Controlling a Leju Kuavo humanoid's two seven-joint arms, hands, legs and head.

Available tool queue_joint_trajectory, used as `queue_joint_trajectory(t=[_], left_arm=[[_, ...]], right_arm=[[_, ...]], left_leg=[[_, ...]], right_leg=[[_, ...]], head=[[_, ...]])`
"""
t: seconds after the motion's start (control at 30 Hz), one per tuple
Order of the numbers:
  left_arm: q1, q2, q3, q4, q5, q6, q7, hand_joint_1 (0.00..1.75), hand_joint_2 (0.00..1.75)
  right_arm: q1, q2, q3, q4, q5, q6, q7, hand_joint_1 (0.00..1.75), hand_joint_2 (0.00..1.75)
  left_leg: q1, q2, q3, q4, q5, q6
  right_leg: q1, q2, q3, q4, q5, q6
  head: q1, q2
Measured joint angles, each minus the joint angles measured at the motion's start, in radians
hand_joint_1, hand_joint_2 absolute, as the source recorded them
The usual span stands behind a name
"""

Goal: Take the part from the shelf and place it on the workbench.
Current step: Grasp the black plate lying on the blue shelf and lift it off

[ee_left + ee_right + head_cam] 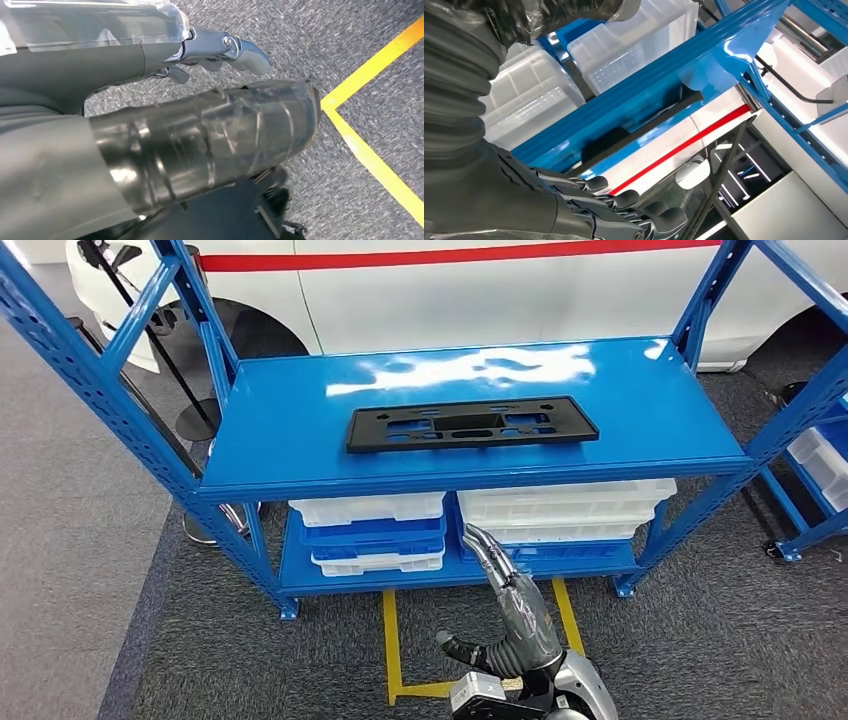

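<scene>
The part point(470, 424) is a flat black rectangular frame with cut-outs, lying in the middle of the blue shelf's board point(650, 400). My right hand point(512, 602) is raised in front of the shelf, below the board's front edge and a little right of the part's middle. Its fingers are stretched toward the shelf and hold nothing. In the right wrist view the part point(644, 131) shows edge-on on the board, beyond the fingertips point(624, 199), apart from them. My left hand point(190, 130) hangs over the grey carpet, holding nothing.
White and blue bins point(370, 525) point(565, 508) fill the shelf's lower level. A white car with a red stripe point(450, 290) stands behind the shelf. Yellow floor tape point(390, 640) marks the carpet in front. Another blue rack with bins point(815, 455) stands at the right.
</scene>
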Motion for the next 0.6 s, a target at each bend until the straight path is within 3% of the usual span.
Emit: queue_joint_trajectory(t=[0.1, 0.17, 0.2, 0.27, 0.33, 0.37, 0.47, 0.53, 0.6], left_arm=[[0.0, 0.001, 0.0, 0.0, -0.002, -0.001, 0.0, 0.0, 0.0], [0.0, 0.0, 0.0, 0.0, -0.003, -0.002, 0.001, 0.0, 0.0], [0.0, 0.0, 0.0, 0.0, -0.004, -0.002, 0.001, 0.0, 0.0], [-0.001, 0.0, 0.0, 0.0, -0.005, -0.003, 0.002, 0.0, 0.0], [0.001, 0.0, 0.0, 0.0, -0.006, -0.003, 0.002, 0.0, 0.0], [0.001, 0.0, 0.0, 0.0, -0.006, -0.003, 0.003, 0.0, 0.0], [0.001, -0.001, 0.0, 0.0, -0.006, -0.003, 0.003, 0.0, 0.0], [0.0, -0.001, 0.0, 0.0, -0.006, -0.003, 0.003, 0.0, 0.0], [0.0, 0.0, 0.0, 0.0, -0.006, -0.003, 0.003, 0.0, 0.0]], right_arm=[[0.001, 0.0, 0.0, 0.0, 0.0, 0.0, 0.0, 0.0, 1.75], [0.001, 0.0, -0.001, -0.001, 0.0, -0.001, 0.0, 0.0, 1.75], [0.001, 0.0, -0.002, -0.001, 0.0, -0.001, 0.0, 0.0, 1.75], [0.003, 0.0, -0.002, -0.001, 0.0, -0.001, -0.001, 0.0, 1.75], [0.007, -0.001, -0.003, 0.0, 0.0, -0.001, -0.001, 0.0, 1.75], [0.008, -0.001, -0.003, 0.0, 0.0, -0.001, -0.001, 0.0, 1.75], [0.007, -0.001, -0.003, 0.0, 0.0, -0.001, -0.001, 0.0, 1.75], [0.007, 0.0, -0.003, 0.0, 0.0, -0.001, -0.001, 0.0, 1.75], [0.007, 0.0, -0.003, -0.001, 0.0, -0.001, -0.001, 0.0, 1.75]], left_leg=[[-0.004, -0.001, 0.01, -0.029, 0.003, 0.009], [0.001, 0.001, 0.017, -0.047, 0.014, 0.019], [0.004, 0.002, 0.02, -0.054, 0.019, 0.023], [0.005, 0.004, 0.02, -0.056, 0.021, 0.027], [0.004, 0.005, 0.018, -0.054, 0.02, 0.027], [0.005, 0.005, 0.018, -0.052, 0.018, 0.026], [0.004, 0.002, 0.018, -0.039, 0.009, 0.017], [0.001, 0.0, 0.014, -0.03, 0.002, 0.007], [0.0, 0.0, 0.013, -0.029, 0.001, -0.003]], right_leg=[[0.0, -0.001, -0.003, -0.005, 0.004, 0.015], [0.0, -0.001, -0.01, 0.014, -0.013, 0.024], [0.0, -0.001, -0.025, 0.048, -0.036, 0.028], [-0.002, -0.001, -0.08, 0.167, -0.098, 0.032], [-0.004, -0.002, -0.124, 0.256, -0.122, 0.036], [-0.005, -0.002, -0.12, 0.248, -0.105, 0.037], [-0.007, -0.002, -0.031, 0.068, -0.014, 0.036], [-0.005, 0.001, -0.001, 0.005, -0.001, 0.028], [-0.003, 0.003, -0.001, 0.002, -0.004, 0.016]], head=[[0.0, 0.0], [0.001, 0.0], [0.001, 0.0], [0.001, 0.0], [0.001, 0.0], [0.001, 0.0], [0.001, 0.0], [0.0, 0.0], [0.0, 0.0]])
